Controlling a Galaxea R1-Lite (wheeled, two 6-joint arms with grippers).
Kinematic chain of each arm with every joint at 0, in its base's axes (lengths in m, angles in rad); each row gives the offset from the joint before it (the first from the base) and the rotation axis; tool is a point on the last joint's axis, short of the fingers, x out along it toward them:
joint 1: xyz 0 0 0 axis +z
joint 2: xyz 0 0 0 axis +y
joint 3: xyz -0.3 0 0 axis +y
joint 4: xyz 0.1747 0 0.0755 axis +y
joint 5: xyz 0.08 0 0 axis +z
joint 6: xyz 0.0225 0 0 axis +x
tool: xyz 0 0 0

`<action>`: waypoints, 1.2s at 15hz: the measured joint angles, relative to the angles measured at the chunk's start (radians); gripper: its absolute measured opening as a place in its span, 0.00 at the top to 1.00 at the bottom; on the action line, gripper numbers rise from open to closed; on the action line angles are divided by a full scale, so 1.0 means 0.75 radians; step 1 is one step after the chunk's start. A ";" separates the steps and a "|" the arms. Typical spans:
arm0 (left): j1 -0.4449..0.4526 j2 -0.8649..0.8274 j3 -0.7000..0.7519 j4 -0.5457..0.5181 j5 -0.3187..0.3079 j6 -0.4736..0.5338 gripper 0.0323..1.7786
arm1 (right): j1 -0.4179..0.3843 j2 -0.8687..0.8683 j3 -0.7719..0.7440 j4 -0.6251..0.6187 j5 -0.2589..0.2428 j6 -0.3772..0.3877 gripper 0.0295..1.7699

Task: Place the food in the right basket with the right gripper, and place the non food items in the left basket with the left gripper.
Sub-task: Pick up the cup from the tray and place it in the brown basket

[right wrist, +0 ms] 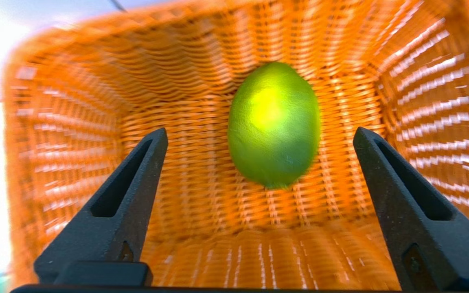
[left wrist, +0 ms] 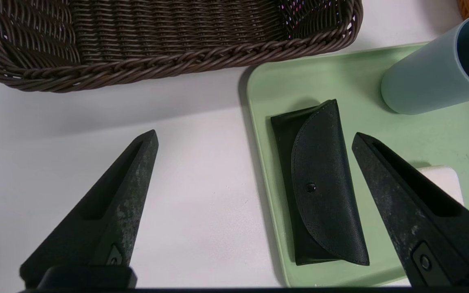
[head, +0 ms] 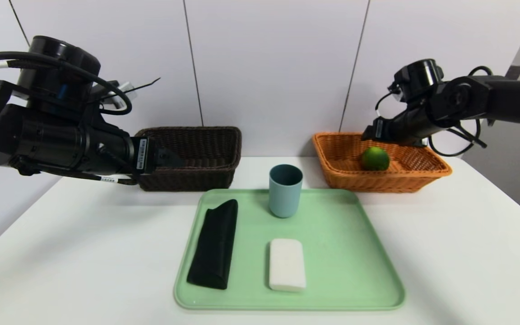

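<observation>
My right gripper (right wrist: 259, 136), a black claw with two fingers, hung over the light orange woven right basket (head: 422, 174), and its fingers stood wide apart with nothing between them. The round shiny green lime (right wrist: 274, 124) lay on the bottom of that basket, free of my fingers. My left gripper (left wrist: 255, 134), another black two-fingered claw, hung above the white table (head: 61, 253) near the dark brown woven left basket (head: 206, 155), and its fingers were also spread wide and held nothing. On the pale green plastic tray (head: 355, 253) in front of me stood the dusty blue plastic cup (head: 285, 189), upright near the far edge. The long black pouch with a flap and a small snap (left wrist: 320, 183) lay on the tray's left side. The white rounded soap-like block (head: 287, 264) lay flat beside it, near the middle.
</observation>
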 joint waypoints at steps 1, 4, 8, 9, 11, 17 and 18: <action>0.000 -0.005 0.000 -0.001 0.000 -0.001 0.05 | 0.013 -0.037 0.002 0.020 0.001 0.000 0.10; -0.008 -0.039 0.024 0.026 0.014 -0.007 0.05 | 0.101 -0.190 0.029 0.103 0.008 0.007 0.08; -0.025 -0.096 0.088 0.023 0.069 -0.010 0.05 | 0.285 -0.431 0.209 0.125 0.007 0.008 0.06; -0.028 -0.105 0.091 0.026 0.070 -0.009 0.05 | 0.329 -0.490 0.289 0.124 0.007 0.004 0.06; -0.028 -0.121 0.096 0.030 0.071 -0.009 0.05 | 0.398 -0.590 0.428 0.125 -0.003 0.005 0.05; -0.040 -0.151 0.121 0.031 0.072 -0.010 0.05 | 0.567 -0.786 0.902 -0.022 -0.012 0.015 0.04; -0.044 -0.153 0.121 0.030 0.071 -0.010 0.05 | 0.593 -0.802 1.005 -0.109 -0.012 0.014 0.04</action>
